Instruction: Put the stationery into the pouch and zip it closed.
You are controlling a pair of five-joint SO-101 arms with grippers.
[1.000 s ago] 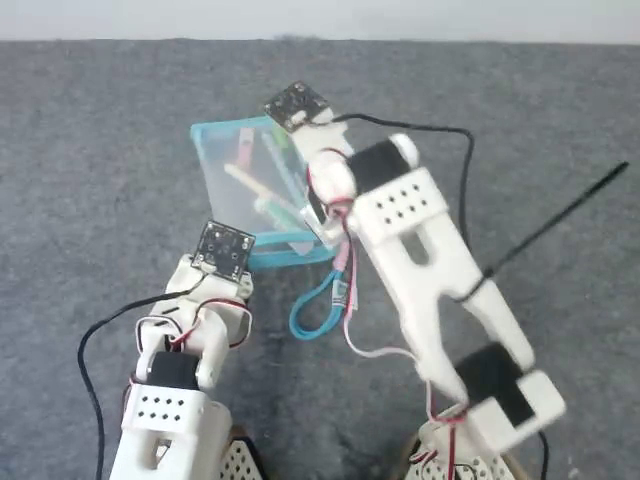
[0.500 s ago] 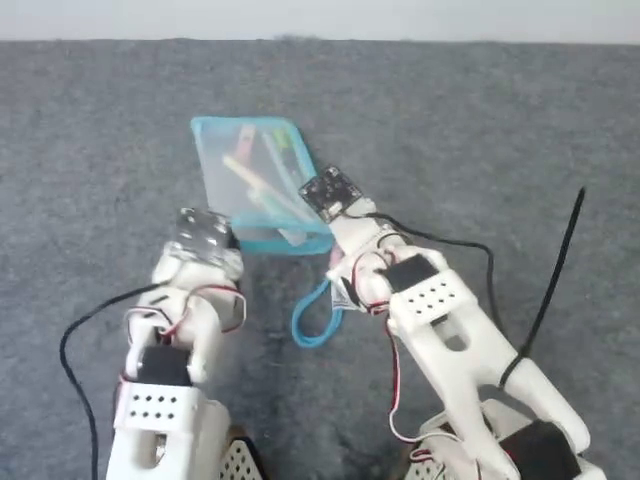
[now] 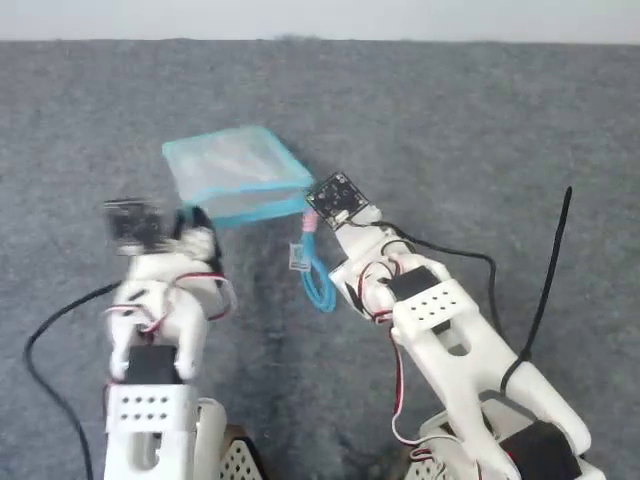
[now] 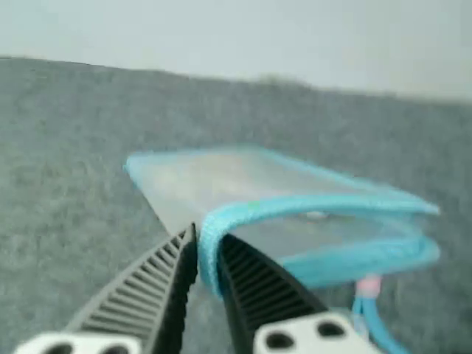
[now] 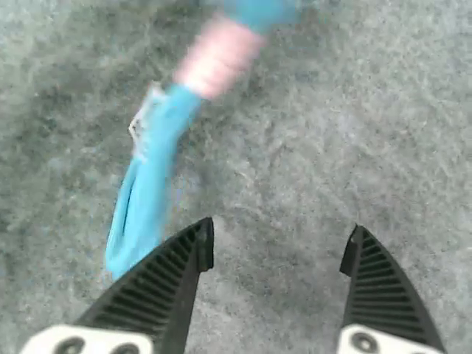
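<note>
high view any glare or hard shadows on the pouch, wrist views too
High view: even, soft light, no glare on the pouch, a faint shadow on the grey mat by the arms. Left wrist view: pouch's clear face milky, no hotspot, at the left gripper. Right wrist view: mild shade on the mat under the open right gripper.

Looks like a small robotics lab or someone's hobby bench tbh. Two white 3D-printed arms [image 3: 432, 308] with loose red and black wires [image 3: 372, 290] hanging out sit on a plain grey felt tabletop [image 3: 500, 120], and there's just a bare pale wall [image 3: 320, 18] behind it.
</note>
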